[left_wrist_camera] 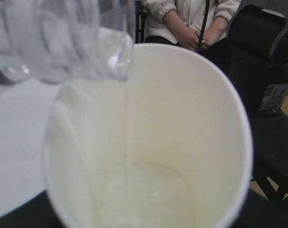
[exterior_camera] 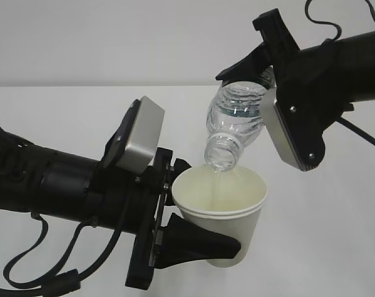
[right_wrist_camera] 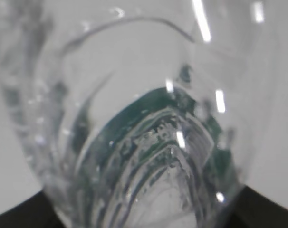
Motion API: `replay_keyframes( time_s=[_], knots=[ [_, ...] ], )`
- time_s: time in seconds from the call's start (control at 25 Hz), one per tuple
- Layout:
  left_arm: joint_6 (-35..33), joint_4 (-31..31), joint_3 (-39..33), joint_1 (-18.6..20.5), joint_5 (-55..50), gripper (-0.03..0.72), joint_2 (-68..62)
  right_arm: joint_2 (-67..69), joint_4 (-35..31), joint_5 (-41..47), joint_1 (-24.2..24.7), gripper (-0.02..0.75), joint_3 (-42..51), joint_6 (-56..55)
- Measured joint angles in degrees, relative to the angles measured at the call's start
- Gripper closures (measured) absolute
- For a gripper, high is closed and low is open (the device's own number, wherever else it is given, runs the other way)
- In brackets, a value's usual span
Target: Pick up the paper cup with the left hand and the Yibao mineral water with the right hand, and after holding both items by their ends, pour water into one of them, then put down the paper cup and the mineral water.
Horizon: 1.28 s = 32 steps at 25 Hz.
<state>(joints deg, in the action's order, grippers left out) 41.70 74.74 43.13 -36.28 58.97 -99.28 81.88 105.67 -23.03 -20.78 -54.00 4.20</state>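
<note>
Above the white worktop [exterior_camera: 64,117], the right tool [exterior_camera: 262,65], clamped on the Yibao mineral water [exterior_camera: 236,117], is pouring into the paper cup [exterior_camera: 228,210] that the left tool [exterior_camera: 193,204] is gripping.

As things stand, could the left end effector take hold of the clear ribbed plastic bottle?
Probably not: the left end effector is shut on the white paper cup, and the clear ribbed plastic bottle hangs tilted above the rim, gripped by the right end effector.

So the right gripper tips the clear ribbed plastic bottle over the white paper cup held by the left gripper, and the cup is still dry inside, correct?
Not dry: the left wrist view shows water pooled in the white paper cup, streaming from the clear ribbed plastic bottle.
</note>
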Motion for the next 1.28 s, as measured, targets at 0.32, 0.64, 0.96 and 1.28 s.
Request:
replay_keyframes(
  time_s=[0.32,0.64,0.96,1.28],
  knots=[
    [0.0,0.0,0.0,0.0,0.0,0.265,0.0,0.0,0.0,0.0,0.0,0.311,0.0,0.1],
    [0.0,0.0,0.0,0.0,0.0,0.265,0.0,0.0,0.0,0.0,0.0,0.311,0.0,0.1],
    [0.0,0.0,0.0,0.0,0.0,0.267,0.0,0.0,0.0,0.0,0.0,0.311,0.0,0.9],
    [0.0,0.0,0.0,0.0,-0.1,0.267,0.0,0.0,0.0,0.0,0.0,0.311,0.0,1.1]
  ],
)
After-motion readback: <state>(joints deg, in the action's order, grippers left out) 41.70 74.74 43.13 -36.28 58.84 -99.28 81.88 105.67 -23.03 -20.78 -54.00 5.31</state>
